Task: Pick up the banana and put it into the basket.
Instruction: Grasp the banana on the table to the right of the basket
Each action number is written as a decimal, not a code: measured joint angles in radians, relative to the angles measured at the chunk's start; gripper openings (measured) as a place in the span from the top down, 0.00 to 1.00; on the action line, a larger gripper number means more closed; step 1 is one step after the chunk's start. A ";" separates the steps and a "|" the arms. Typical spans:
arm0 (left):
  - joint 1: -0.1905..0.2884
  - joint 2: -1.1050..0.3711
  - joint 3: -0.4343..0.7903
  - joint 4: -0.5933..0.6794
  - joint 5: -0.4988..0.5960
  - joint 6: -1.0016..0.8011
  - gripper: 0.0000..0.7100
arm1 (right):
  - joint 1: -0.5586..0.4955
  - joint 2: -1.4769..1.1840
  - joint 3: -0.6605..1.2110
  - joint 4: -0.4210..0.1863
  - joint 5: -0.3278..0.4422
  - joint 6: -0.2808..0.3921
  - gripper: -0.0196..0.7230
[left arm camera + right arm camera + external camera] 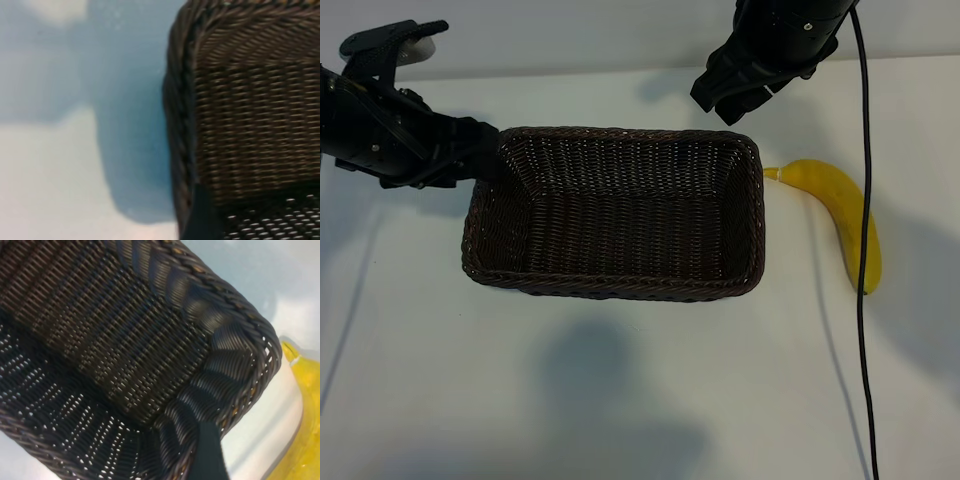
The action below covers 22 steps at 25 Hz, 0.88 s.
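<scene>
The banana is bright yellow. The basket is dark brown with a woven pattern. The table is white.

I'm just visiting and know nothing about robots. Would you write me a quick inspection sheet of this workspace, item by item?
Surface: white table, with soft shadows.
Job's things: dark wicker basket mid-table, nothing in it; banana lies on the table just off the basket's right end, apart from it.
Clutter: nothing seen.
Grippers: left gripper open, at the basket's upper-left corner, holding nothing; right gripper open, above the basket's upper-right corner, holding nothing.
Cables: one black cable hangs from the right arm and crosses in front of the banana.
Surroundings: nothing seen beyond the table.
</scene>
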 joint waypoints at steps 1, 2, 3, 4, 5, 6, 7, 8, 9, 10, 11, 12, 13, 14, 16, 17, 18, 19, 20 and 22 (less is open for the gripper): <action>0.000 0.000 0.000 -0.026 0.005 0.024 0.16 | 0.000 0.000 0.000 -0.007 0.000 0.005 0.23; 0.000 0.000 0.000 -0.062 0.010 0.046 0.16 | 0.000 0.000 0.000 -0.017 0.000 0.011 0.23; 0.000 0.000 0.000 -0.101 0.012 0.075 0.16 | 0.000 0.000 0.000 -0.033 0.000 0.019 0.23; 0.000 0.000 0.000 -0.137 0.017 0.104 0.16 | 0.000 0.000 0.000 -0.050 0.000 0.030 0.23; 0.000 0.000 0.000 -0.163 0.019 0.126 0.16 | 0.000 0.000 0.000 -0.081 0.000 0.043 0.23; 0.000 0.000 0.000 -0.188 0.021 0.149 0.16 | 0.000 0.000 0.000 -0.112 0.000 0.054 0.23; 0.000 -0.001 0.000 -0.204 0.022 0.164 0.16 | 0.000 0.000 0.000 -0.150 0.000 0.061 0.23; 0.000 -0.001 0.000 -0.212 0.022 0.171 0.16 | 0.000 0.000 0.000 -0.184 0.000 0.067 0.23; 0.000 -0.001 0.000 -0.214 0.023 0.175 0.16 | 0.000 0.000 0.000 -0.206 0.000 0.070 0.23; 0.000 -0.001 0.000 -0.216 0.024 0.177 0.16 | -0.001 0.000 0.000 -0.223 0.000 0.071 0.23; 0.000 -0.001 0.000 -0.216 0.024 0.178 0.16 | -0.005 0.000 0.000 -0.229 0.000 0.073 0.22; 0.000 -0.001 0.000 -0.217 0.025 0.179 0.16 | -0.010 0.000 0.000 -0.230 0.000 0.073 0.22; 0.000 -0.001 0.000 -0.217 0.025 0.180 0.16 | -0.019 0.000 0.000 -0.230 0.000 0.073 0.21; 0.000 -0.001 0.000 -0.217 0.025 0.180 0.16 | -0.032 0.000 0.000 -0.229 0.000 0.074 0.21; 0.000 -0.001 0.000 -0.217 0.025 0.181 0.16 | -0.067 0.000 0.000 -0.218 0.000 0.074 0.20; 0.000 -0.001 0.000 -0.217 0.025 0.182 0.16 | -0.092 0.000 0.000 -0.206 0.000 0.074 0.20; 0.000 -0.001 0.000 -0.217 0.025 0.182 0.16 | -0.119 0.000 0.000 -0.188 0.000 0.073 0.20; 0.000 -0.001 0.000 -0.217 0.025 0.182 0.16 | -0.141 0.000 0.000 -0.162 0.000 0.069 0.20; 0.000 -0.001 0.000 -0.217 0.025 0.182 0.16 | -0.167 0.000 0.000 -0.140 0.000 0.061 0.20; 0.000 -0.001 0.000 -0.217 0.025 0.186 0.16 | -0.209 0.000 0.007 -0.075 -0.001 0.029 0.20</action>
